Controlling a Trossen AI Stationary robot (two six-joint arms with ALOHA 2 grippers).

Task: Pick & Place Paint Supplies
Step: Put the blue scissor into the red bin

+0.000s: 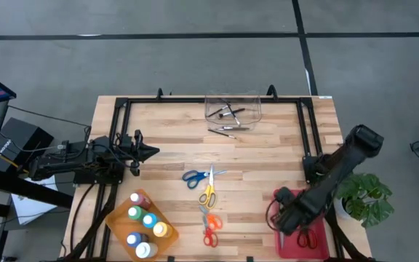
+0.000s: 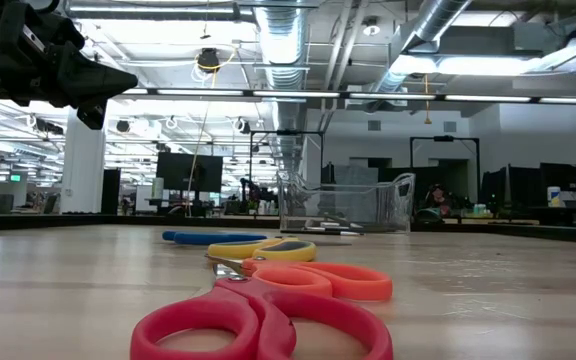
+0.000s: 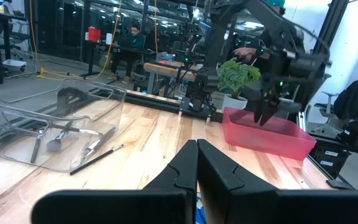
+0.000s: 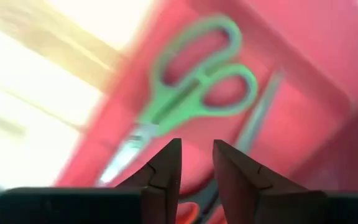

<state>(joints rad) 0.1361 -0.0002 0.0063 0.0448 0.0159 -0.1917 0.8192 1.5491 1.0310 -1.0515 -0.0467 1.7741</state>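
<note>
Near edge of the wood-plank counter (image 1: 268, 153): orange tray (image 1: 115, 222) of small paint bottles (image 1: 145, 225), red scissors (image 1: 209, 231), red bin (image 1: 286, 244). Right tool (image 4: 196, 163) hangs over the bin, fingers slightly apart, holding nothing; green-handled scissors (image 4: 194, 93) lie flat in the bin just beyond its tips. Mid-counter: yellow scissors (image 1: 208, 191) and blue scissors (image 1: 195, 176), unobstructed. Left tool (image 1: 150, 151) waits at the left side, pinched closed, empty. Far edge: clear plastic bin (image 1: 233, 106) with thin dark brushes (image 1: 228, 111), more brushes beside it.

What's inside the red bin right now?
Green-handled scissors lie in the red bin, under the open right gripper. An orange handle peeks beside it; the arm hides the rest from above.
</note>
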